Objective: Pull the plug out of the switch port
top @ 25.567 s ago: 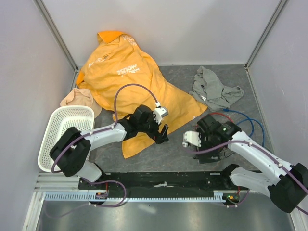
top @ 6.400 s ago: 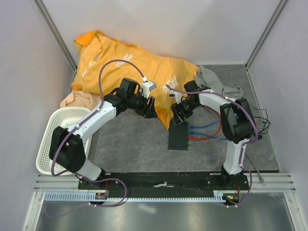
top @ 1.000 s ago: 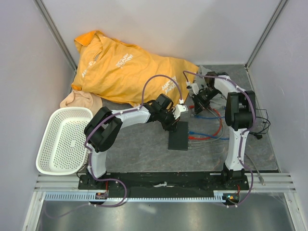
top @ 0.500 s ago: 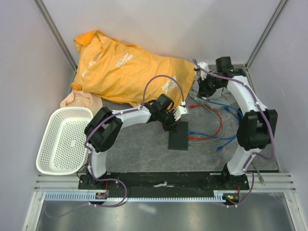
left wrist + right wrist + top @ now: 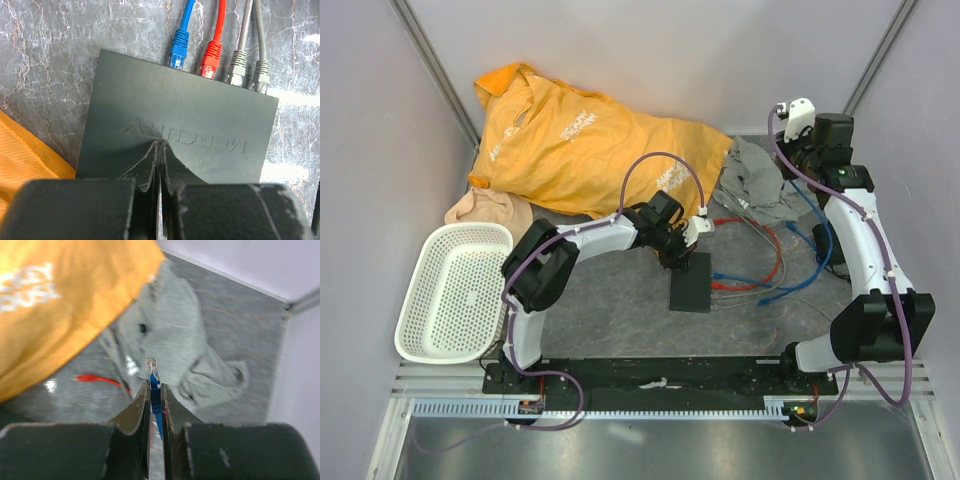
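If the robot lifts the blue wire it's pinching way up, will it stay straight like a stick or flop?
Probably floppy: the blue wire lies in loose curves on the table. It is likely light, since the right hand pinches only its plug end. Its tail may drag along.

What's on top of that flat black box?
Only the left gripper, shut, its tips apparently resting on the box. The lid patch beneath them is covered.

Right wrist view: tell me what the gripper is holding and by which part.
The right gripper pinches a blue cable just behind its plug, whose clear tip sticks out past the jaws.
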